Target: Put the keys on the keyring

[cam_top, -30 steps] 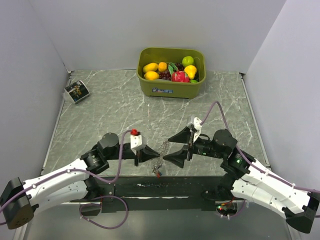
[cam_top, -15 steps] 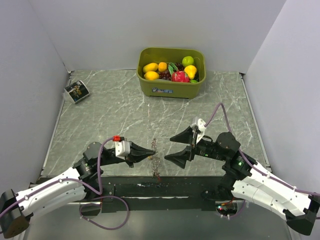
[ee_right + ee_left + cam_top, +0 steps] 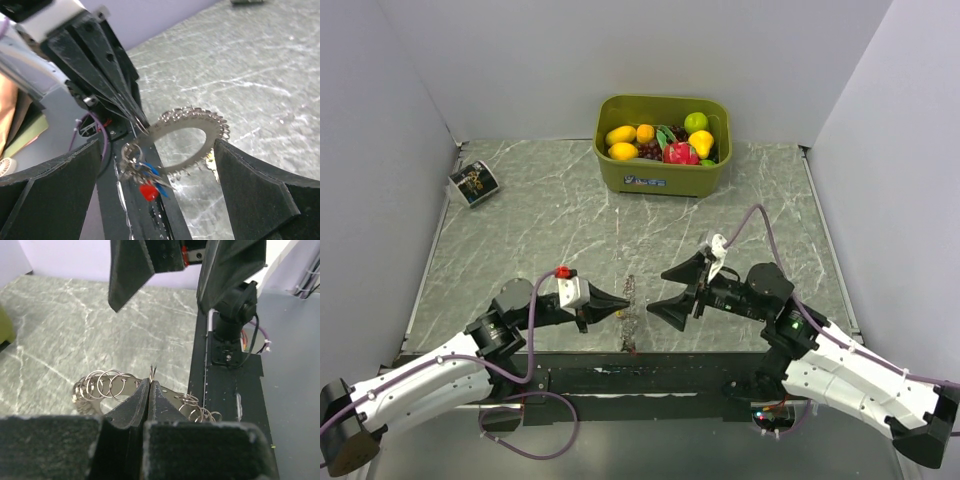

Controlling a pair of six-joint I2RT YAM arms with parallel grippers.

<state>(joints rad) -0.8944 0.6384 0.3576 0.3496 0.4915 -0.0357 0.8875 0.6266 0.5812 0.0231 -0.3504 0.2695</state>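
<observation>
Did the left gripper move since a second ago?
Yes. In the top view, the left gripper has slid a little to the left, judged against the green fruit bin at the back.

keyring [image 3: 107, 385] partly behind left gripper [image 3: 150, 383], keys [image 3: 146, 190] bunched — count unclear
</observation>
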